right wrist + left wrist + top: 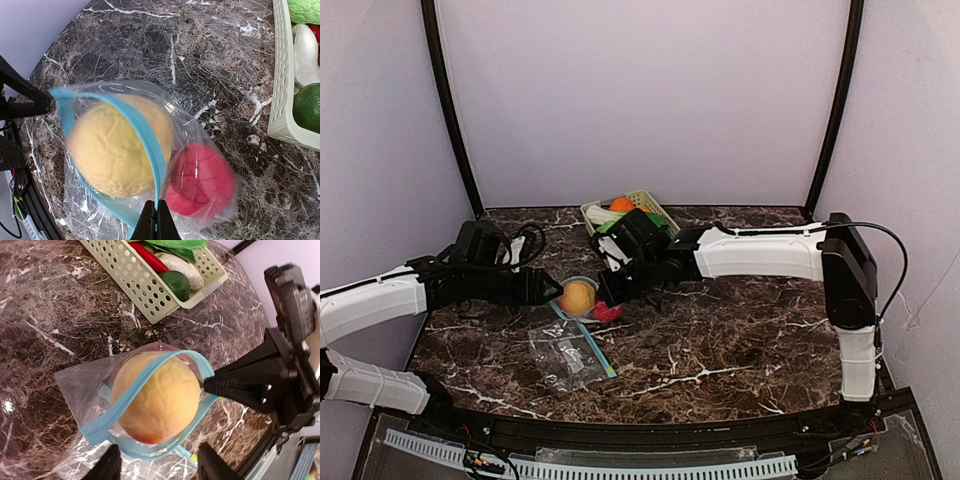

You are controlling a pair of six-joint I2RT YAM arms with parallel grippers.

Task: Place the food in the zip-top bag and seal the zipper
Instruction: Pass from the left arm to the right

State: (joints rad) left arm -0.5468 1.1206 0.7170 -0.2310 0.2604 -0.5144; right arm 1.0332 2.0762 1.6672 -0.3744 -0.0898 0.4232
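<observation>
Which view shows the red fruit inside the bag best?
Right wrist: the red apple lies unobstructed inside the zip-top bag, beside the peach. Top external shows only a small red patch; in left wrist the peach nearly hides it.

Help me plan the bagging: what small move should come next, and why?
Probably nudge the yellow-orange toy peach deeper with the open left hand. It sits in the mouth of the clear zip-top plastic bag, a blue zipper strip crossing over it, so the bag could not seal. The right hand is shut on that strip, and the red toy apple lies inside.
</observation>
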